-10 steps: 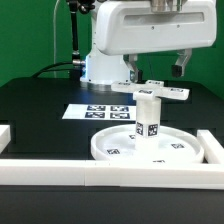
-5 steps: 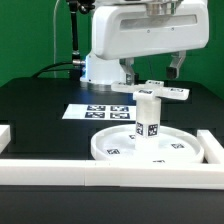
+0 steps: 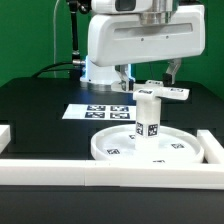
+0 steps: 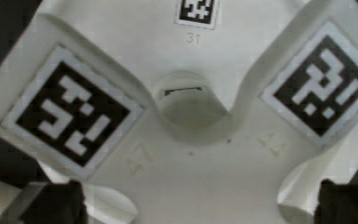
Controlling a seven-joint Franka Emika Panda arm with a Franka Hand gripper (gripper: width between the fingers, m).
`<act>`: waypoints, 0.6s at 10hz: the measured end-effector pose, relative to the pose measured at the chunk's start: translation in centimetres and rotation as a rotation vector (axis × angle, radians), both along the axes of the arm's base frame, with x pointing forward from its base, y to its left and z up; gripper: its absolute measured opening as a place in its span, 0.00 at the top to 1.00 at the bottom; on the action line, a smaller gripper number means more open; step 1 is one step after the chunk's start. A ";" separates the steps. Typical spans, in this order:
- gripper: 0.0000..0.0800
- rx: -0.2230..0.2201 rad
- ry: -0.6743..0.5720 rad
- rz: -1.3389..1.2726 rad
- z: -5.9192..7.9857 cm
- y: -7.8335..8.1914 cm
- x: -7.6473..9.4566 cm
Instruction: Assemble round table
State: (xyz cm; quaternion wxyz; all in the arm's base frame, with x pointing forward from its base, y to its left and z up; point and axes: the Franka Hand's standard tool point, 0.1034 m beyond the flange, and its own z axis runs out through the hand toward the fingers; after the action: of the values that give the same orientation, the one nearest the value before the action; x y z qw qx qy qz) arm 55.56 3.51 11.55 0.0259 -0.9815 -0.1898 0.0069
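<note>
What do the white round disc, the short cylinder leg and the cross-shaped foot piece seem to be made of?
White rimmed round disc: probably rigid plastic, smooth and matte, with a moulded rim. Short white cylinder leg: same look; its black-white square markers may be printed or stuck on. White cross-shaped foot piece: likely the same matte plastic.

A faint "31" sits under a marker (image 4: pixel 195 10) on the round disc (image 4: pixel 176 62).

Smooth matt white plastic disc (image 3: pixel 150 146), leg (image 3: pixel 149 116), foot piece (image 3: pixel 163 92); matt black table (image 3: pixel 40 110).
</note>
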 end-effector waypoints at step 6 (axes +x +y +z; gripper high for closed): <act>0.19 -0.002 -0.003 0.015 -0.5 0.0 -0.2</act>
State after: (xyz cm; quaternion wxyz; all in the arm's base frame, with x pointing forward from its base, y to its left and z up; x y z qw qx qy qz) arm 55.38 3.48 11.06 0.0248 -0.9800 -0.1974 0.0059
